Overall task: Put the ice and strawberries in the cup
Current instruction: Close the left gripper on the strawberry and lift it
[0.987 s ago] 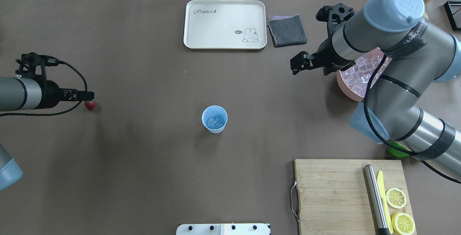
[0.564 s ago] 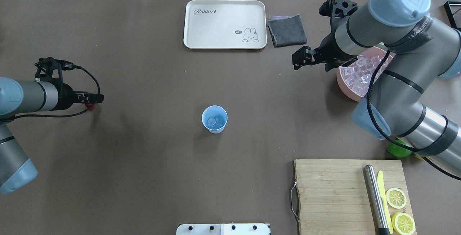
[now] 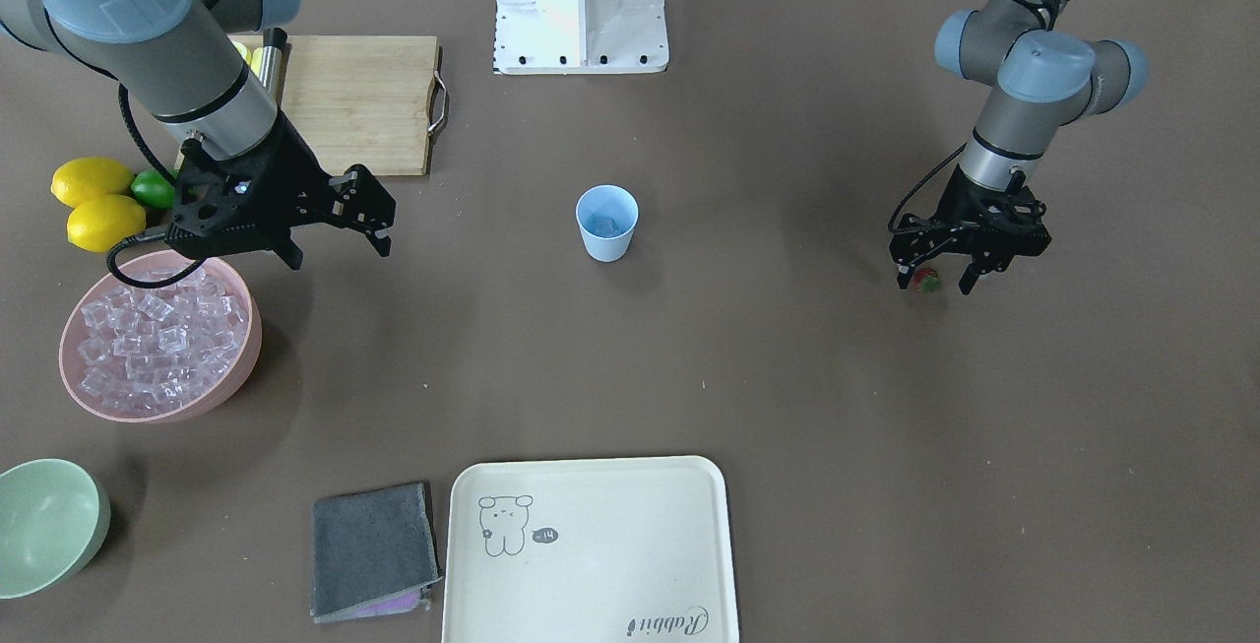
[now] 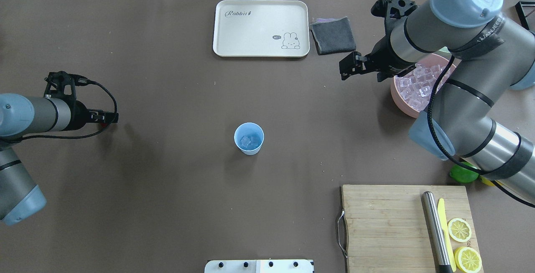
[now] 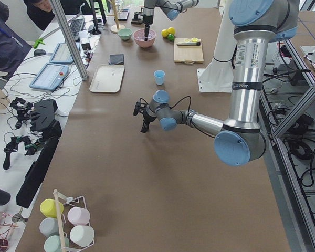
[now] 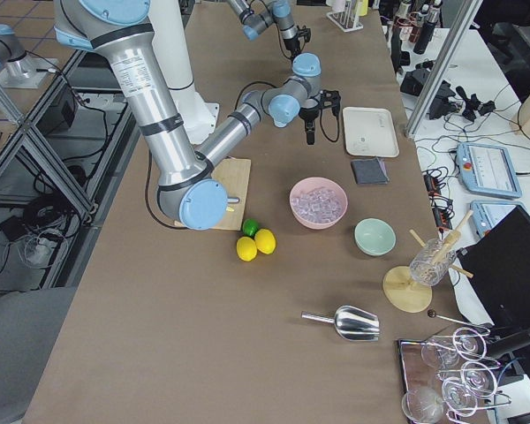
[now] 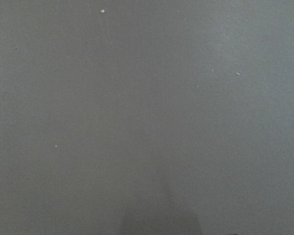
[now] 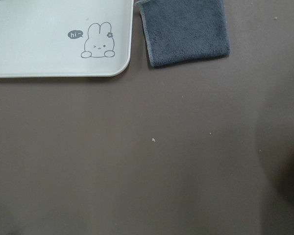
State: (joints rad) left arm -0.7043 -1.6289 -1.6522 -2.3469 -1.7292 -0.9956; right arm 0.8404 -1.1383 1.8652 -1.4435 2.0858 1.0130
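The light blue cup stands mid-table with a few clear ice cubes inside; it also shows in the front view. More ice fills a pink bowl. The tiny red strawberry lies on the table on my left side. My left gripper is open, low over the table, its fingers on either side of the strawberry. From overhead the left gripper hides the berry. My right gripper is open and empty, in the air beside the pink bowl.
A cream rabbit tray and a grey cloth lie at the far side. A wooden cutting board holds a knife and lemon halves. Whole lemons, a lime and a pale green bowl sit near the pink bowl.
My left gripper has come down over the strawberry. My right gripper has stayed where it was.
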